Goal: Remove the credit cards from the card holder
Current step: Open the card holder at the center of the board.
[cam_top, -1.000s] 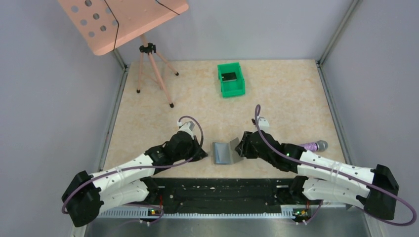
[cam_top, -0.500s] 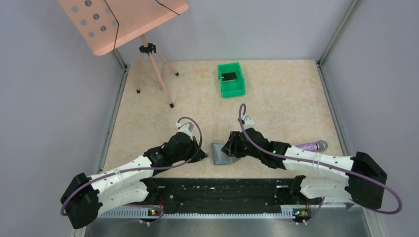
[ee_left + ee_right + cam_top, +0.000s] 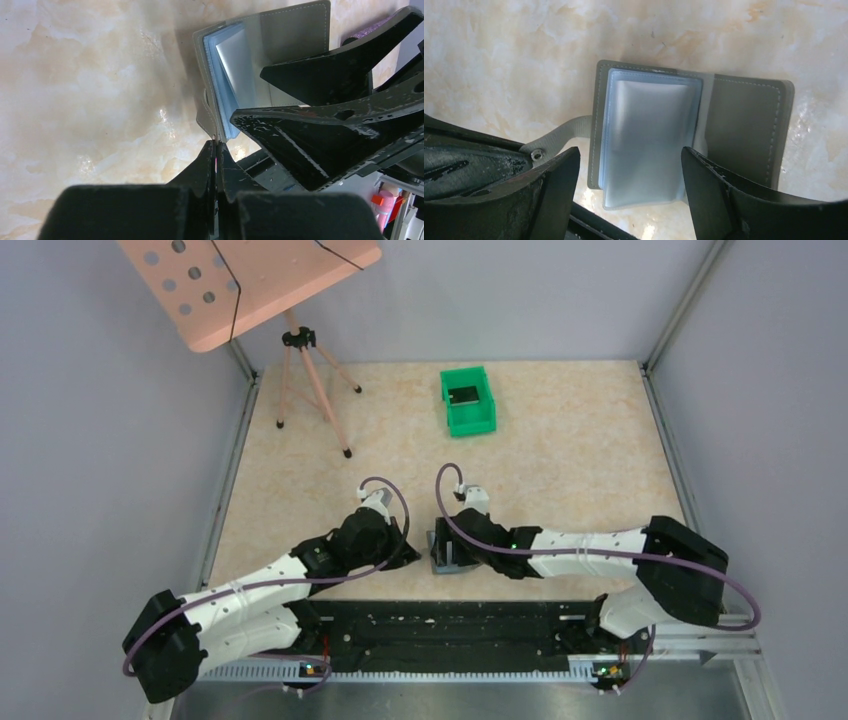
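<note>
Right wrist view: the card holder (image 3: 744,130) lies spread open on the table (image 3: 499,45), cards not yet out.
The holder lies flat at the table's near edge, between the arms. The left gripper (image 3: 216,150) is clenched on its strap (image 3: 569,131), pinning it. The right gripper (image 3: 629,155) hangs over the pale blue sleeve (image 3: 644,125), jaws spread, grasping nothing. The step in hand looks like reaching for a card, so the right fingers probably need to drop and pinch a card edge. Glare hides whether cards sit inside, and from above the right wrist covers most of the holder.
</note>
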You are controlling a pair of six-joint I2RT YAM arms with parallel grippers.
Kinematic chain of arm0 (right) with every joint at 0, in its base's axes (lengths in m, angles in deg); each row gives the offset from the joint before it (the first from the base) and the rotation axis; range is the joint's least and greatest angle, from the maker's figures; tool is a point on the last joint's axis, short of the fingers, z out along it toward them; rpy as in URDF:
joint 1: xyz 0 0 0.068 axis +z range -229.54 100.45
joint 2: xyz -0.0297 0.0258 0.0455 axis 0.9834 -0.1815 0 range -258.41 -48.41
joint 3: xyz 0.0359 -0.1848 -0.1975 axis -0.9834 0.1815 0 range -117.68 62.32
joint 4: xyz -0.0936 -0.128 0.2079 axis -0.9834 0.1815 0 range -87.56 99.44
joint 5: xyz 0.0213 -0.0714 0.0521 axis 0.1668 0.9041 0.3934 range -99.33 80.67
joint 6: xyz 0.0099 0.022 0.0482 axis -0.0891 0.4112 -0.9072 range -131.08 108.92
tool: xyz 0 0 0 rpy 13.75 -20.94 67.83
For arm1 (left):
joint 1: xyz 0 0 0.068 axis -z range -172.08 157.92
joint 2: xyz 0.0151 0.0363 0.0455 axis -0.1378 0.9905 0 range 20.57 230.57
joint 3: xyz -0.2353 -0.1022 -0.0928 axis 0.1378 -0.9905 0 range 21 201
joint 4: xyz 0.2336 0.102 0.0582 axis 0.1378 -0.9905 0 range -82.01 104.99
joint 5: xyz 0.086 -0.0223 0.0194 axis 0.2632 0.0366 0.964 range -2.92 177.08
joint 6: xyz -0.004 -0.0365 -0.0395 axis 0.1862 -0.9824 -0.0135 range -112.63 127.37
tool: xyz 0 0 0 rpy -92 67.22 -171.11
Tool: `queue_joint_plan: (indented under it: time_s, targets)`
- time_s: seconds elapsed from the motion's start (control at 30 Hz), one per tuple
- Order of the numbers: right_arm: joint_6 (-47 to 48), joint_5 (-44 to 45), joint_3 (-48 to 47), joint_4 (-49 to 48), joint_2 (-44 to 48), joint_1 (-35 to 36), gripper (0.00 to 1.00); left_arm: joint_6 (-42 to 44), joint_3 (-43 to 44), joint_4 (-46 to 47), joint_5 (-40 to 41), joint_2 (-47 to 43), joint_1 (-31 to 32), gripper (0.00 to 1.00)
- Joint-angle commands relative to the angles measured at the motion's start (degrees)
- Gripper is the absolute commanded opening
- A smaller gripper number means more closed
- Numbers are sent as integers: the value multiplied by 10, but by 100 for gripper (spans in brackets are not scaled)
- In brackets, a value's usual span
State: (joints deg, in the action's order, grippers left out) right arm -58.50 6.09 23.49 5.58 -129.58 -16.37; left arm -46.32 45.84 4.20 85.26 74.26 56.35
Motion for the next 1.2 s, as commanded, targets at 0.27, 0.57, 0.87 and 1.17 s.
queue_joint_plan:
  time_s: [0.27,0.57,0.87,1.17]
  targets:
    - [6,78,-31,12,-45,22,71,-1,-1,11,1,-19,-1,0]
    - [4,79,-25,14,-31,23,59,-2,-6,7,7,-20,-1,0]
    - [5,76,-17,11,-13,24,58,-1,-8,9,8,-12,-1,0]
    - [7,82,-16,16,-8,24,59,-1,-8,10,6,-5,-1,0]
